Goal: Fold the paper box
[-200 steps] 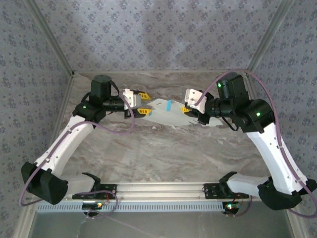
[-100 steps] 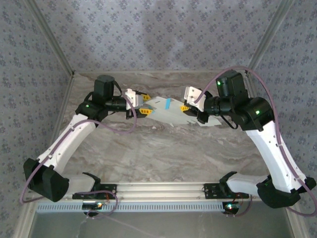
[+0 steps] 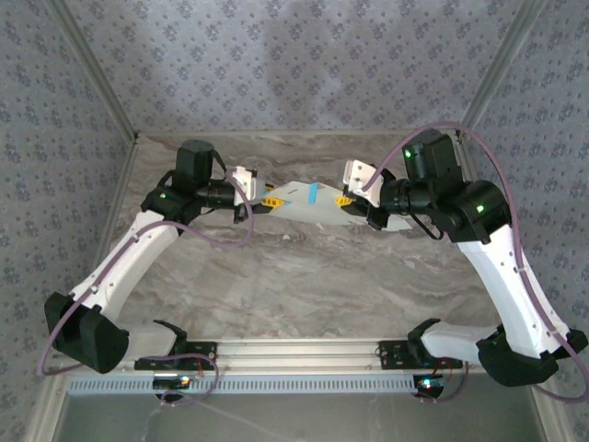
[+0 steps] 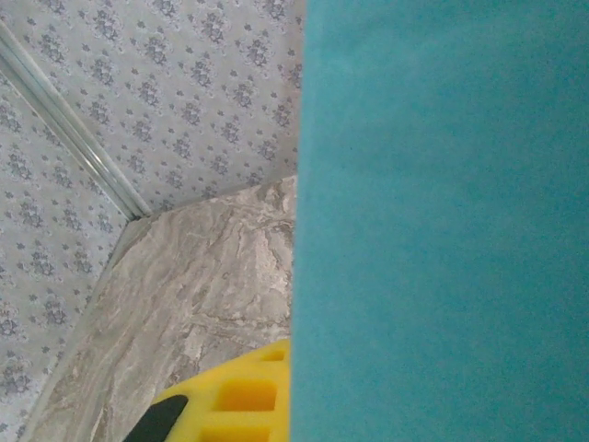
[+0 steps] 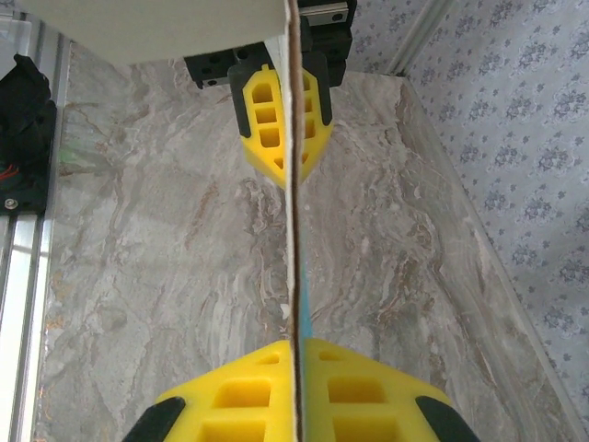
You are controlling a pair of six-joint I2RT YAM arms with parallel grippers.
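Note:
The paper box [image 3: 308, 204] is an unfolded flat sheet held up above the table between both arms. My left gripper [image 3: 267, 200] is shut on its left edge. In the left wrist view the box's blue face [image 4: 442, 221] covers the right side, and one yellow finger [image 4: 239, 396] presses against it. My right gripper [image 3: 345, 200] is shut on the upper edge. In the right wrist view the sheet [image 5: 293, 230] runs edge-on away from my right gripper [image 5: 296, 343], with the left gripper [image 5: 283, 138] clamped on the far end. A pale beige flap [image 5: 138, 28] shows at the top.
The marble table [image 3: 294, 285] lies below the sheet. Patterned walls [image 3: 294, 64] close it in at the back and on both sides. An aluminium rail [image 3: 294, 350] with the arm bases runs along the near edge.
The left gripper has gone from open to shut on the sheet's left edge. The right gripper has kept its grip and barely moved.

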